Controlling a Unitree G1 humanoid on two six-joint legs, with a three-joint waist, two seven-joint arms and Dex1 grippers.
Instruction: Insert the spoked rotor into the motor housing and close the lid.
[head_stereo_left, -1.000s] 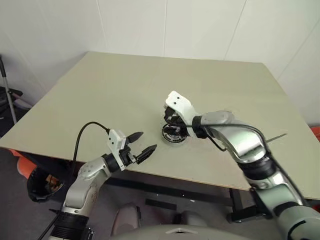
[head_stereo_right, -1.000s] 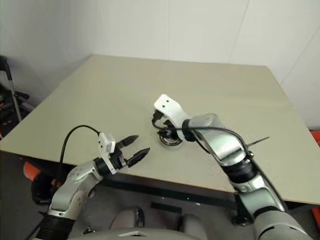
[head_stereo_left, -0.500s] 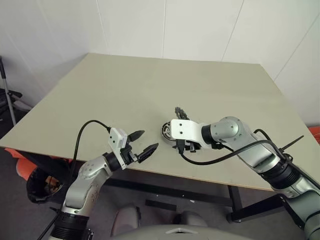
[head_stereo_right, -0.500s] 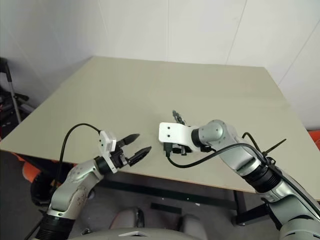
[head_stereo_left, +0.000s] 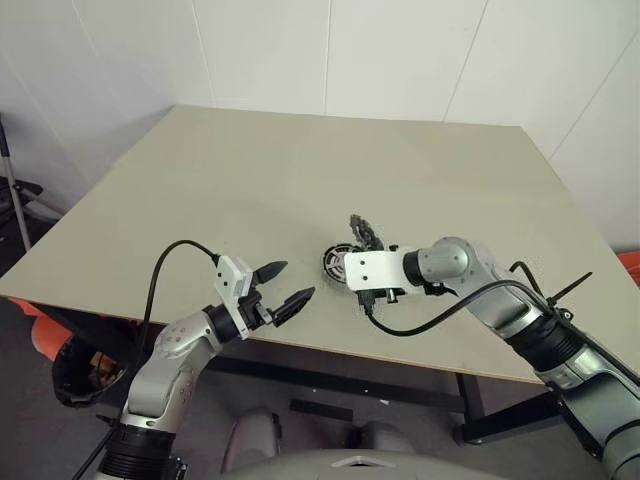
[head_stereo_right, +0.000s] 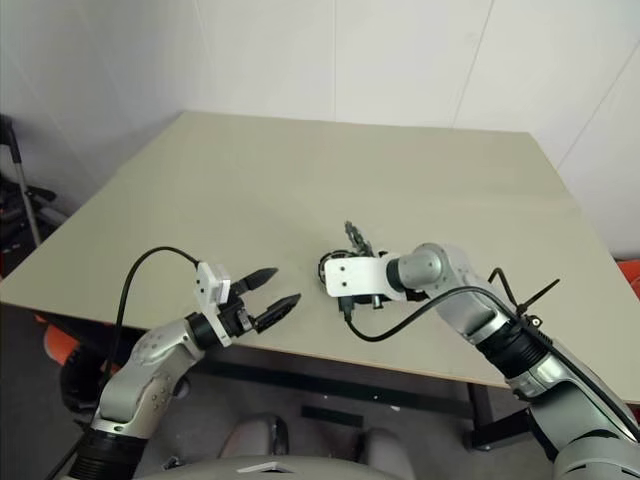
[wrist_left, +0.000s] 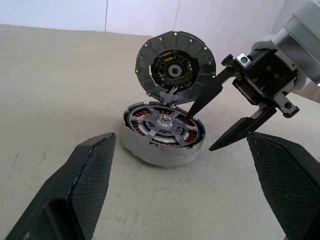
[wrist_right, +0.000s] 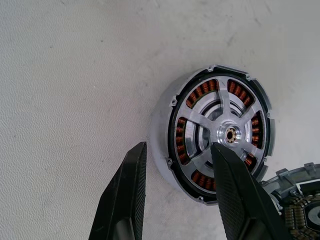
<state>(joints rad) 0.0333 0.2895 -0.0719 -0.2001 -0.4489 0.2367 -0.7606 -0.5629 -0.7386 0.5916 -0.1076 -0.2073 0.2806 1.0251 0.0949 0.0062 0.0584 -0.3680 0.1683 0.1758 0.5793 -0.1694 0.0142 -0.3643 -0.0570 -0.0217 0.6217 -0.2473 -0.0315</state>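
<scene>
Pincer states come first, taking the motor housing (wrist_left: 163, 141) as the landmark. Well to the left of the housing, just inside the near edge of the table (head_stereo_left: 240, 170), the left pincer (head_stereo_left: 284, 287) hangs with its two black fingers spread wide and nothing between them, pointing roughly level toward the housing. A black cable (head_stereo_left: 165, 268) loops up from that arm behind the pincer.

The housing itself sits flat on the table near the front edge, a round grey puck. Inside it lies the spoked rotor (wrist_right: 226, 134), seated within the rim: its silver spokes and shiny hub cover the centre, and copper-coloured windings (wrist_right: 202, 90) show through the gaps between the spokes. The lid (wrist_left: 175, 68) stands raised at the far side of the housing, joined to its rim at a hinge and tilted well up, so its inner face with a dark circuit ring is turned toward the left wrist camera. The housing is therefore uncovered.

Just to the right of the housing is the right pincer (wrist_left: 216, 119), angled down toward the table with its fingers parted and grasping nothing. In the left wrist view one fingertip reaches in beside the housing rim, below the raised lid, and the other points at the table beside the housing wall. Whether either fingertip touches the housing I cannot tell. In the right wrist view the fingers (wrist_right: 125, 195) straddle the housing's edge.
</scene>
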